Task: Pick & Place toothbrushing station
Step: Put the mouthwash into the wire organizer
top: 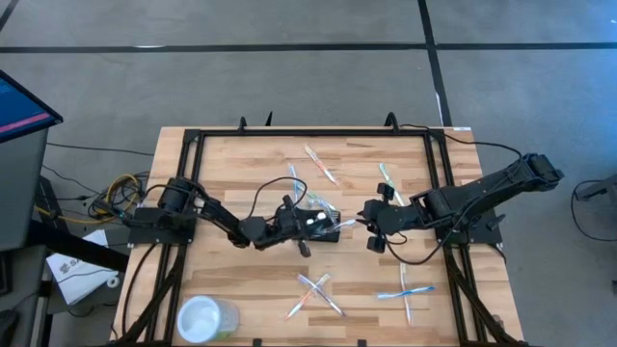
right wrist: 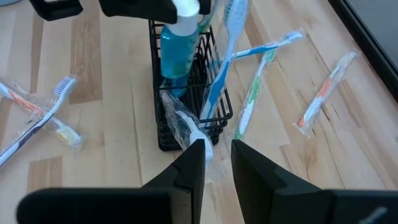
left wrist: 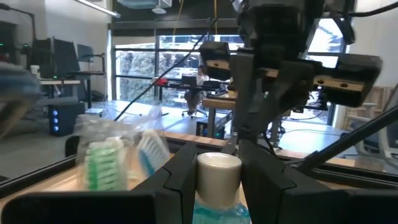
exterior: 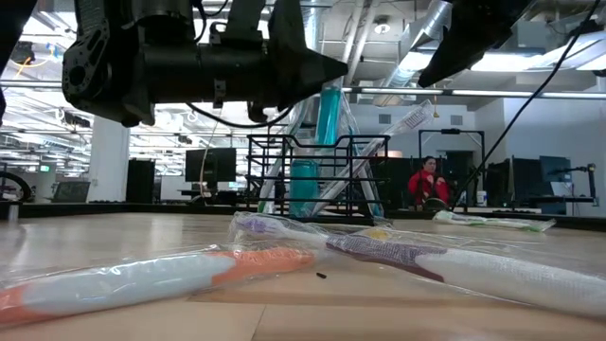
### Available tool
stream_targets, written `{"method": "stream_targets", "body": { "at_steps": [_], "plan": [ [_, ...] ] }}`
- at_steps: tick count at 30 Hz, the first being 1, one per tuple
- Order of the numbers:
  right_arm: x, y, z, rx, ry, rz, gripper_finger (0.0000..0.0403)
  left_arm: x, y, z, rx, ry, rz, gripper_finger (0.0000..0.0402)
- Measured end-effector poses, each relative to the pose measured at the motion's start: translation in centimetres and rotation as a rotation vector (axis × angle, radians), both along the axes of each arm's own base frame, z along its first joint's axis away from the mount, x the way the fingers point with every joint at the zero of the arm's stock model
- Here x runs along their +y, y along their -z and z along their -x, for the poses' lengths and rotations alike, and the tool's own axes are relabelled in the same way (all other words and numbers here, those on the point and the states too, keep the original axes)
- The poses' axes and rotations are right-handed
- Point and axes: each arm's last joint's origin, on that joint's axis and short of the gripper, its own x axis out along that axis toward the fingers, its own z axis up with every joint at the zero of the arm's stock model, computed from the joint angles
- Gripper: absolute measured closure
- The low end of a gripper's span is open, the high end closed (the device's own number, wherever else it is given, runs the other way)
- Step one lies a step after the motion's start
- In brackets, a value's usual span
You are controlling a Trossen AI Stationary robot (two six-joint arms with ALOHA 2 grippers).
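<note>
Our left claw (left wrist: 219, 177) is clamped on the white cap of a blue bottle (right wrist: 174, 53) standing in the toothbrushing station (right wrist: 189, 106) mid-desk. Our right claw (right wrist: 216, 163), fingers closed on a wrapped toothbrush, hovers beside it. Wrapped toothbrushes (top: 310, 294) litter the pale wooden desk (top: 231, 159); beyond lies an open office where a person (exterior: 428, 182) sits.

Two dark, matte black jointed arms trail looping black cables; each ends in flat, angular black fingers (right wrist: 249, 168).
</note>
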Motion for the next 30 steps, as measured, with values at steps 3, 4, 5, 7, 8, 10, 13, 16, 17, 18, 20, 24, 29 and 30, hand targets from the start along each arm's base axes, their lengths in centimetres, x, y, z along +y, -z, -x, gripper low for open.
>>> {"method": "stream_targets", "body": {
  "at_steps": [3,4,5,7,8,10,13,16,17,18,20,24,29,30],
  "plan": [
    [-0.01,0.01,-0.01,0.001,-0.002,0.003,0.0333,0.04,0.0,0.01,0.001,-0.014,0.003,0.0311],
    [-0.01,0.0,-0.01,0.001,-0.002,0.002,0.0333,0.14,0.01,0.0,0.001,-0.022,0.006,0.0311],
    [0.0,0.01,-0.01,0.001,-0.002,0.002,0.0333,0.21,0.02,-0.01,0.001,-0.027,0.009,0.0311],
    [0.0,0.01,-0.01,0.001,-0.002,0.002,0.0333,0.34,0.02,-0.03,-0.001,-0.029,0.012,0.0311],
    [-0.01,0.01,-0.01,0.001,-0.002,0.002,0.0333,0.35,0.02,-0.03,-0.002,-0.029,0.017,0.0311],
    [-0.01,0.01,-0.01,0.001,-0.001,0.004,0.0333,0.35,0.02,-0.03,-0.008,-0.025,0.032,0.0311],
    [-0.02,0.0,-0.01,0.0,0.001,0.005,0.0333,0.35,0.03,-0.04,-0.008,-0.025,0.034,0.0311],
    [-0.02,-0.01,-0.02,-0.002,0.003,0.007,0.0333,0.35,0.02,-0.05,-0.015,-0.021,0.051,0.0311],
    [-0.02,-0.01,-0.02,-0.002,0.003,0.008,0.0333,0.34,-0.01,-0.1,-0.016,-0.021,0.052,0.0311],
    [-0.03,-0.01,-0.02,-0.002,0.003,0.008,0.0333,0.32,-0.09,-0.18,-0.019,-0.021,0.052,0.0311],
    [-0.02,-0.01,-0.02,-0.003,0.004,0.007,0.0333,0.22,-0.16,-0.26,-0.02,-0.019,0.053,0.0311],
    [-0.02,-0.03,-0.05,-0.006,0.004,0.006,0.0333,0.11,0.02,-0.29,0.0,-0.027,0.051,0.0311],
    [-0.01,-0.05,-0.06,-0.008,0.003,0.005,0.0333,0.12,0.17,-0.31,0.015,-0.038,0.053,0.0311],
    [-0.01,-0.05,-0.06,-0.008,0.003,0.005,0.0333,0.12,0.19,-0.31,0.016,-0.038,0.057,0.0311]
  ]
}}
